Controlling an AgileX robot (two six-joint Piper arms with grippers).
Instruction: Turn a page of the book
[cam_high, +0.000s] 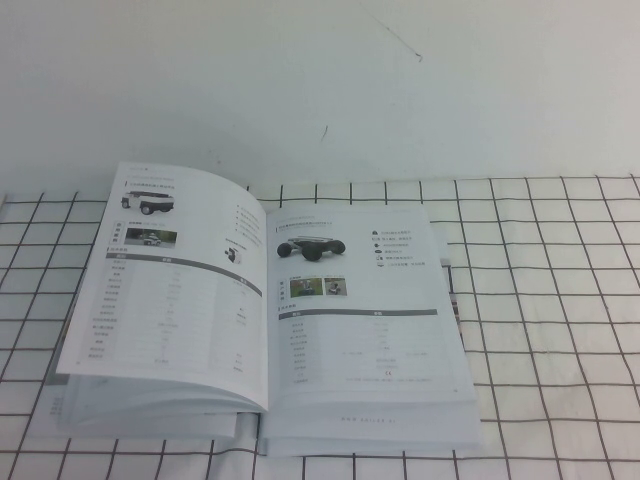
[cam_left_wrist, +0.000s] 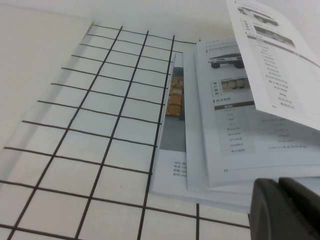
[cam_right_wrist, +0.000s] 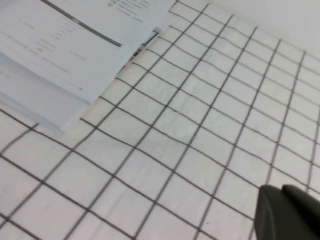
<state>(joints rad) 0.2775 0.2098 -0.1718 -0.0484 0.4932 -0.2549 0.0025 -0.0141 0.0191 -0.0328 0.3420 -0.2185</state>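
The left tool (cam_left_wrist: 285, 207) is seen only as a dark tip at the edge of the left wrist view, held above the counter (cam_left_wrist: 75, 150) just beside the near left corner of the book (cam_high: 265, 320); it is together. The right tool (cam_right_wrist: 287, 212) is likewise seen only as a dark tip in the right wrist view, held over bare grid squares to the right of the book, and it is together too. Neither tool is seen in the high view.

The book is laid open on the gridded counter. The page (cam_high: 175, 290) is arched above the left-hand stack, with its outer edge lifted clear of the sheets below (cam_left_wrist: 225, 115). The right-hand page (cam_high: 365, 320) is laid flat.
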